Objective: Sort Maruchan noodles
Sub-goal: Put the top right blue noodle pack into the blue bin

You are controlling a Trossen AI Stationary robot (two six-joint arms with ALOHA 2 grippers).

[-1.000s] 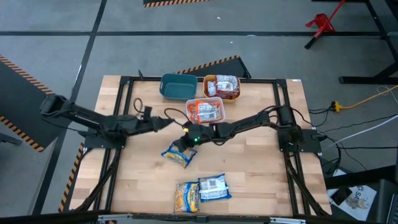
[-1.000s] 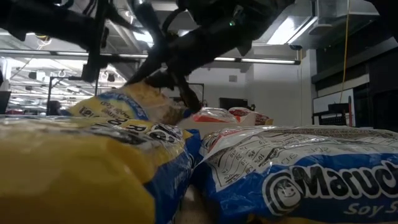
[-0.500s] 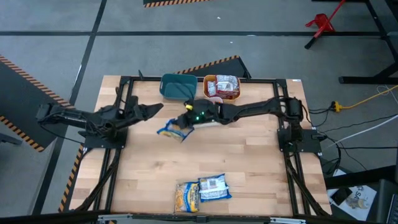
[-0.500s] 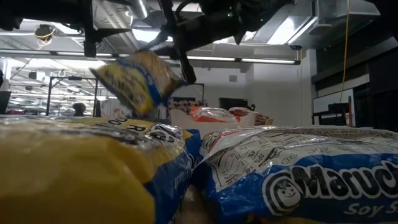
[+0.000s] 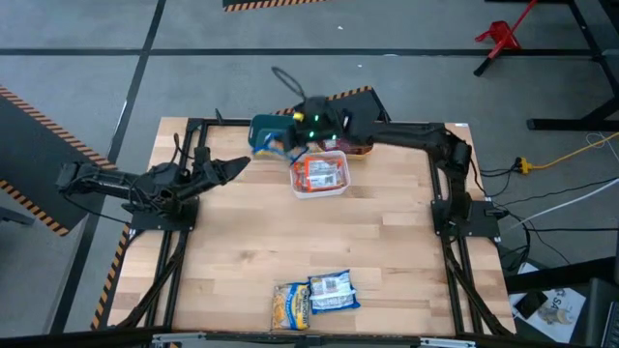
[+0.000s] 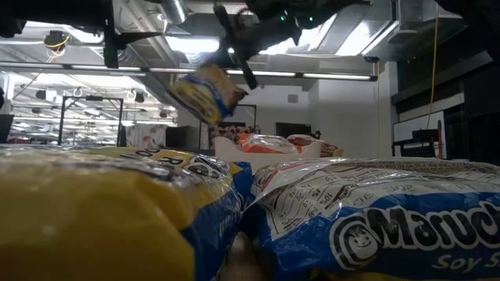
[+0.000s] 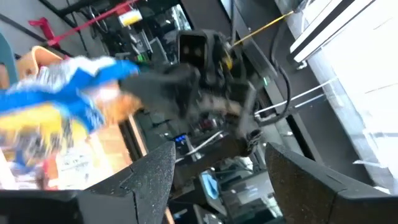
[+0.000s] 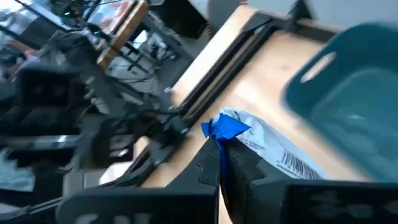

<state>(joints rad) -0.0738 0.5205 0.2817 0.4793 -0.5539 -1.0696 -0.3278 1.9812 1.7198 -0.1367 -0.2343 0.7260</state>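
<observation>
right end effector [image 5: 290,145] pinching noodle packet [image 5: 272,146], over teal bin [image 5: 263,129]

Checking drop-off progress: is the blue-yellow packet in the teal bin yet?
Not yet. The right hand holds the blue-yellow packet in the air, over the teal bin.

Right claw [image 5: 290,145] clamped at the table's far edge; left claw [image 5: 242,162] parted, idle.

Teal bin [image 5: 266,129], orange bin [image 5: 327,126], white bin [image 5: 340,186] on table [image 5: 387,251]
</observation>
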